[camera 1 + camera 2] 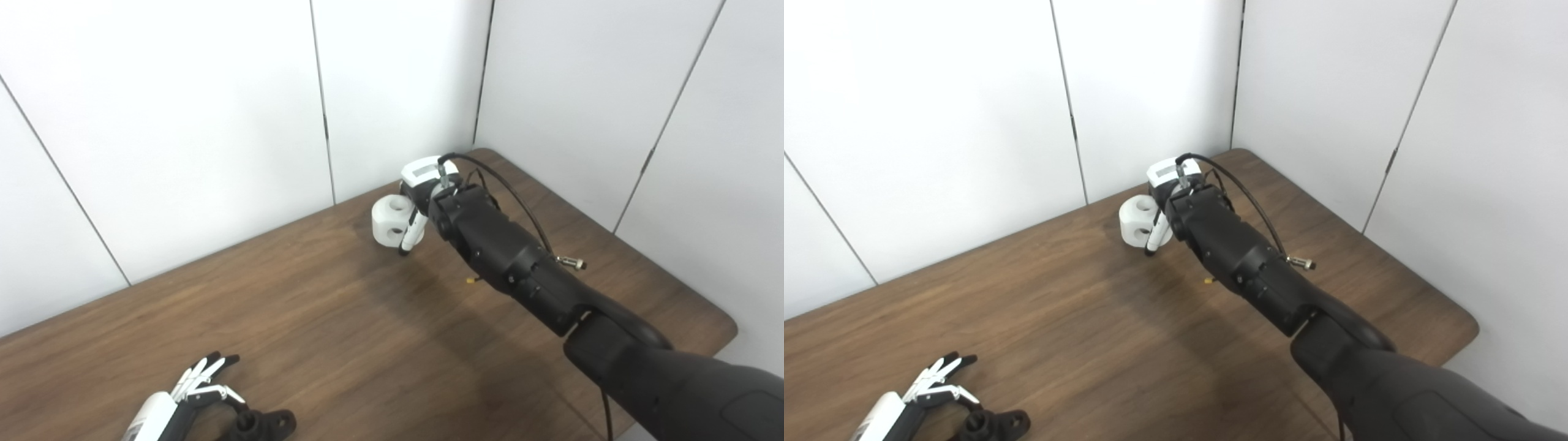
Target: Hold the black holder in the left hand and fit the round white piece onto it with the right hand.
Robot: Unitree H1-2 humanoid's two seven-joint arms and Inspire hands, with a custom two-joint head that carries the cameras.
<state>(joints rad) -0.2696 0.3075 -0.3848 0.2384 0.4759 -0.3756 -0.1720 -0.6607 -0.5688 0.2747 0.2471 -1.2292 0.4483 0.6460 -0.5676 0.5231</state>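
One round white piece sits far back on the wooden table, near the white wall panels, with round holes showing in its top and side. The right hand is at it: one finger lies down across its near side and touches it, but the rest of the hand is hidden behind the black forearm, so I cannot tell whether the piece is truly gripped. A thin black cable loops over that forearm. Well apart, at the near left edge, the black holder lies on the table. The left hand rests just beside it, touching its left side, fingers spread forward and not closed around it. Bare wood lies between the two.
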